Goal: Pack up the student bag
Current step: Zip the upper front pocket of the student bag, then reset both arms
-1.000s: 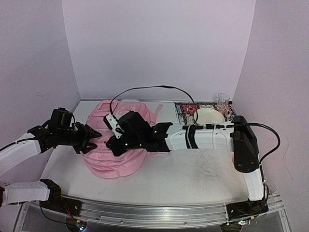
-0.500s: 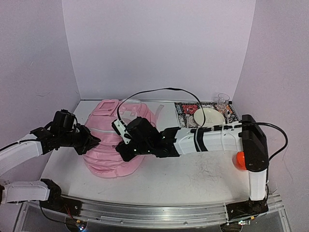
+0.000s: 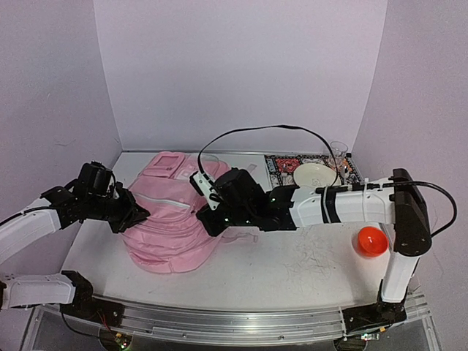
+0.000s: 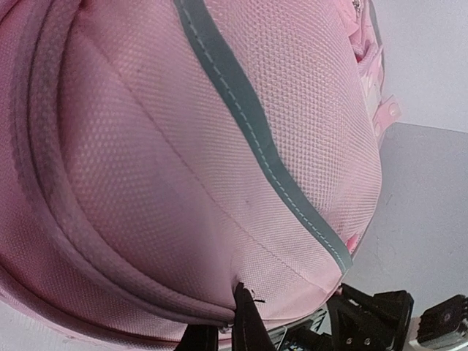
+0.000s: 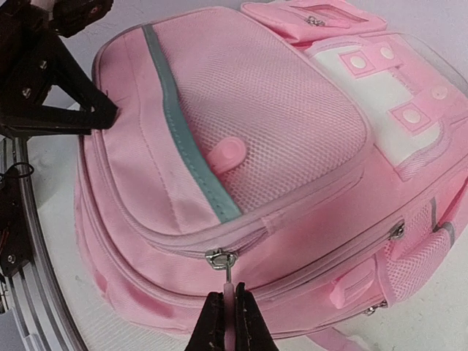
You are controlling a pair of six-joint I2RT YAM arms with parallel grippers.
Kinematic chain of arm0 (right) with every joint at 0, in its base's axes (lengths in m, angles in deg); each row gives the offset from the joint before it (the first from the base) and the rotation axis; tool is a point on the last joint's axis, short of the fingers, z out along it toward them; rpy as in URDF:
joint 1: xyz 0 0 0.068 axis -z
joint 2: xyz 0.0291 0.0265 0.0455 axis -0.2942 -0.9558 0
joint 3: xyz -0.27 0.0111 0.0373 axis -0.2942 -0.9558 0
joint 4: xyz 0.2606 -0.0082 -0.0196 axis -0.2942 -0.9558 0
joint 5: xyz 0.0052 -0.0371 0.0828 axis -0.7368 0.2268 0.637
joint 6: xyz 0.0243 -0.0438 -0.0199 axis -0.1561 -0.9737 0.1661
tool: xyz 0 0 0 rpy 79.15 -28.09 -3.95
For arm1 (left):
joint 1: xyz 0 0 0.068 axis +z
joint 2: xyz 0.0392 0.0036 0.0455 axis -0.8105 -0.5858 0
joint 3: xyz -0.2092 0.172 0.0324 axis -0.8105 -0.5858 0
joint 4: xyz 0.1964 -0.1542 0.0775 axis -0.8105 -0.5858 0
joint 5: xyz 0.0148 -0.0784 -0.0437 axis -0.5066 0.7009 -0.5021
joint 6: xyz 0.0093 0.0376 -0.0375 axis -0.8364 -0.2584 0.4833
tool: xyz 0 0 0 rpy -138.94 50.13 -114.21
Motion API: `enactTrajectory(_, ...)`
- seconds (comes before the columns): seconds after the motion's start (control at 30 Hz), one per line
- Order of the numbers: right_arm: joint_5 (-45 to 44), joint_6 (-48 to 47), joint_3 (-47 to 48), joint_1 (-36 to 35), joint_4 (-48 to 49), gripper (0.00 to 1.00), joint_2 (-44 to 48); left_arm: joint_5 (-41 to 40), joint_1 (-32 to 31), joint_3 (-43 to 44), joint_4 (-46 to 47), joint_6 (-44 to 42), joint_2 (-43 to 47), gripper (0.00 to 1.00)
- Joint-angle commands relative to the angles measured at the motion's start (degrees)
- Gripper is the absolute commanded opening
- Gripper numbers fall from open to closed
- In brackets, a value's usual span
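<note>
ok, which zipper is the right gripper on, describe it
Pink student bag, front pocket with a grey-green stripe. The metal slider sits just below the stripe's lower end; alone among the bag's sliders, its pink tab is pinched in the right gripper.

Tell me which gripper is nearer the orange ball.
Right. The right gripper grips a zipper on the bag's right side, left of the ball; the left gripper is farther away, at the bag's left edge.

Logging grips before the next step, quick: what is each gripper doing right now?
Left gripper: shut, pinching the student bag at its edge.
Right gripper: shut on the bag's zipper pull.
</note>
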State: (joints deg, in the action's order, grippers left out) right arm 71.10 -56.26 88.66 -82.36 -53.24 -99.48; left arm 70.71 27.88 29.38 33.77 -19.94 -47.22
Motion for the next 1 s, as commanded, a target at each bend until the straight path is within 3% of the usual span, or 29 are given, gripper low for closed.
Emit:
enactTrajectory(0.0, -5.04, -2.54, -0.25, 4.29, -2.35, 0.0, 5.06, -2.8, 0.86, 2.86, -6.94, -7.45, 1.31, 0.0)
enactTrajectory(0.43, -0.78, -1.4, 2.59, 8.6, -2.1, 0.03, 3.36, -4.39, 0.86, 6.76, -8.56, -15.33, -2.18, 0.02)
enactTrajectory(0.7, -6.32, 0.87, -3.42, 9.21, -1.47, 0.58, 10.41, -12.75, 1.71, 14.7, -9.5, -21.85, -3.71, 0.59)
enactTrajectory(0.97, -20.47, 3.27, -13.67, 12.7, -6.01, 0.84, 27.77, -26.65, 5.9, 23.14, -14.07, -29.88, -0.04, 0.96)
